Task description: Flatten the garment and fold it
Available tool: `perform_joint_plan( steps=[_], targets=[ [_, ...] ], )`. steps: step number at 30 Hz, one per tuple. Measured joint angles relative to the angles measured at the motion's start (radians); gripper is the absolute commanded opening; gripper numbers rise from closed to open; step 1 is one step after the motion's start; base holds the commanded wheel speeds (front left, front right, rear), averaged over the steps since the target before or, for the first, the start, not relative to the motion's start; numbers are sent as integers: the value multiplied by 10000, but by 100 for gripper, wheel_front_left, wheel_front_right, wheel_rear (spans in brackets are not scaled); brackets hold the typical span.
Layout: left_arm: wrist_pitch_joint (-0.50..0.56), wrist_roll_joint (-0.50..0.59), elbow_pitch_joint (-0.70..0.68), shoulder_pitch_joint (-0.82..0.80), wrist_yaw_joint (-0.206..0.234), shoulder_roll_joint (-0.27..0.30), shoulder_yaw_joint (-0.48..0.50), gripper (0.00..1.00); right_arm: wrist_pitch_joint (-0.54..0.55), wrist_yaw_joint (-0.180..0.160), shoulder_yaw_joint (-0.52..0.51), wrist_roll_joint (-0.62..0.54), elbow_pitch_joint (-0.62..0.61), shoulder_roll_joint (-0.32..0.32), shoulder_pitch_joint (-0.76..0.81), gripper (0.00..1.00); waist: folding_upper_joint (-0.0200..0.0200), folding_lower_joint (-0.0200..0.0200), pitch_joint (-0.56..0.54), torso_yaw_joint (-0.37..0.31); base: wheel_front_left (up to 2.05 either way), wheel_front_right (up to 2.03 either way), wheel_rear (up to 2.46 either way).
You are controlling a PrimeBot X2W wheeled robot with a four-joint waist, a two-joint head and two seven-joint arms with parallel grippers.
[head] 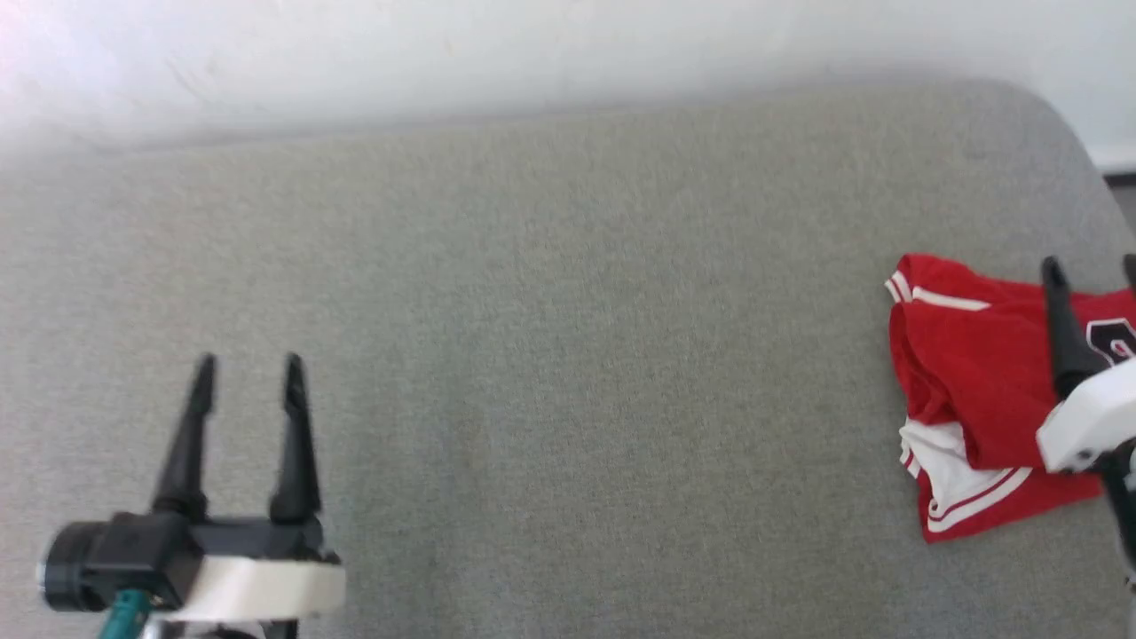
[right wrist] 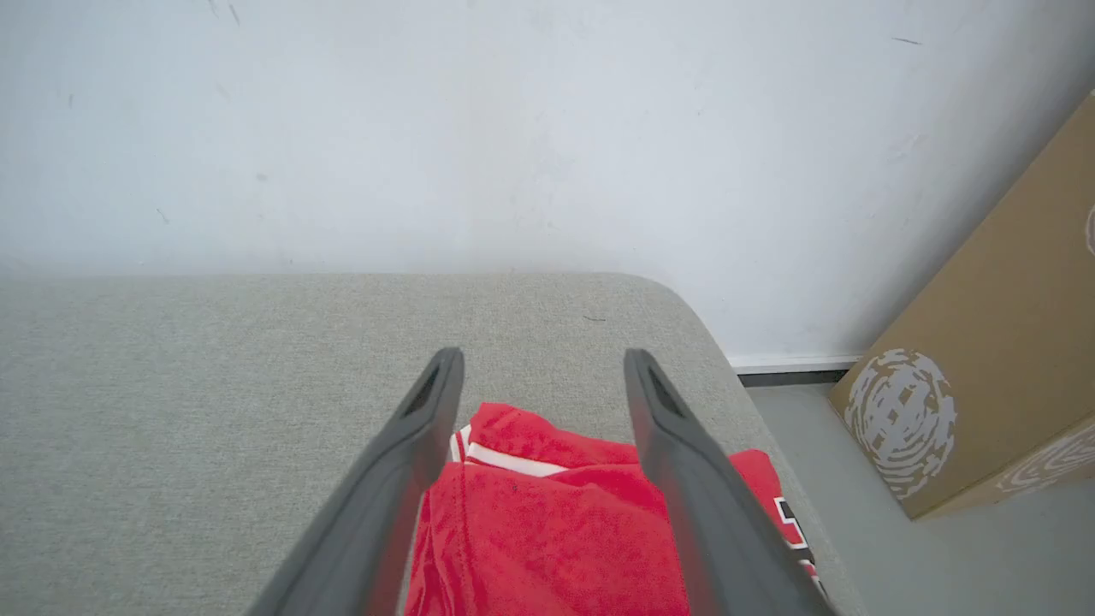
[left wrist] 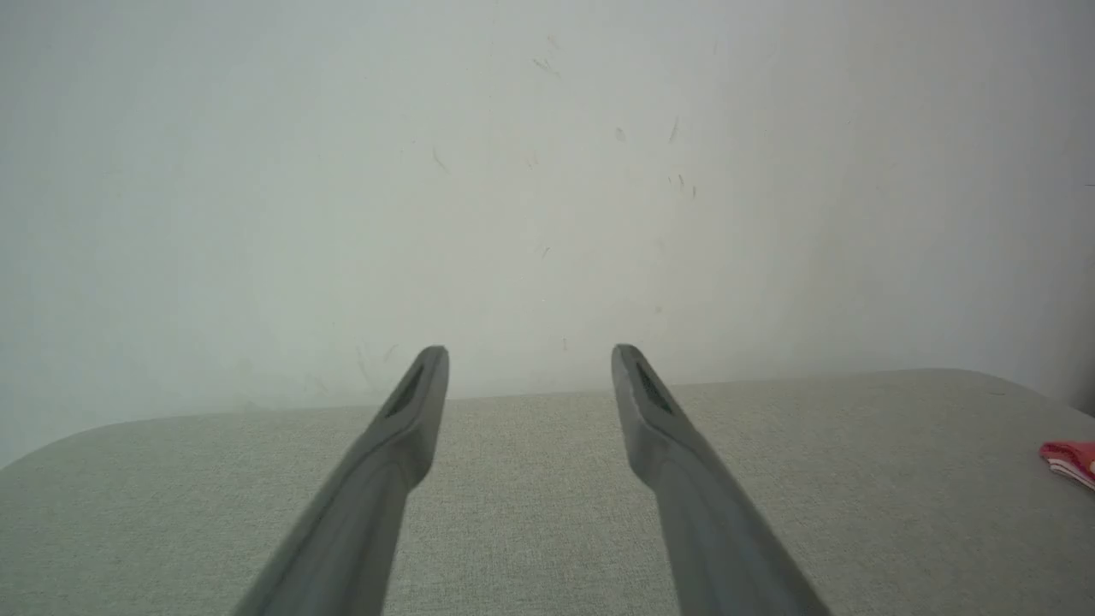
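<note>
Red and crumpled, the garment (head: 976,373) is bunched in a heap at the right end of the grey upholstered surface (head: 568,311), short of its rounded far-right corner. A white sleeve with striped edging is turned toward the near side. The right gripper (head: 1093,266) is held over the heap with its fingers spread and nothing clamped between them; it is not touching the cloth. Well to the left, the left gripper (head: 248,362) is held open over bare upholstery. A pale wall (head: 532,53) is seen behind, and a cardboard box (right wrist: 984,385) is set on the floor (right wrist: 855,496) at the right.
</note>
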Motion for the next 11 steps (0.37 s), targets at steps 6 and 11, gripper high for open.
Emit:
perform_joint_plan(
  steps=[6, 11],
  targets=[
    [0, 2, 268, 405, -42, -54, -84, 100, -1475, -2, 349, -378, -696, 510, 962, 100, 0, 0, -702, 160, 0, 0, 0],
    [0, 54, 458, 674, 136, -205, -161, 100, -2604, -2, 706, -485, -742, 1032, 1774, 100, 0, 1, -1111, 322, 0, 0, 0]
  ],
)
